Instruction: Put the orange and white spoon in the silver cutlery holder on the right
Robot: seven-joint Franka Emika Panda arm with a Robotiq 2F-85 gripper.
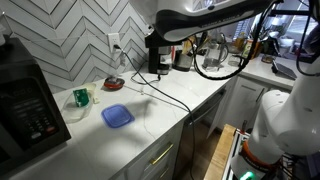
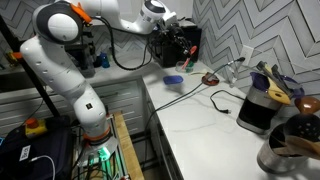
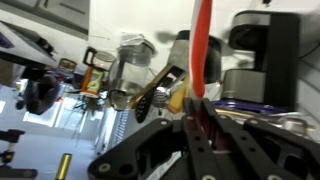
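The orange and white spoon (image 3: 201,50) is in the claw (image 3: 197,118), well above the counter (image 1: 150,122). The wrist view shows its slim, smooth orange-red part running from the black fingers toward 12 o'clock; its white part shows alongside it. The claw is pressed together on the spoon, pinching it low down.

In an exterior view the white, rounded arm (image 1: 215,18) reaches in from 2 o'clock, level and high over the pale, veined counter, with the black claw turned downward at its end.

The silver cutlery holder (image 2: 283,156), a shiny metal cylinder, stands on the counter at 4 o'clock in an exterior view, well apart from the claw. Dark and wooden-handled utensils (image 2: 296,138) lean inside it. A black utensil holder (image 2: 256,108) stands just beside it, toward 10 o'clock. A flat square blue lid (image 1: 117,116) lies on the counter, and a translucent green cup (image 1: 81,97) stands near it at 10 o'clock.
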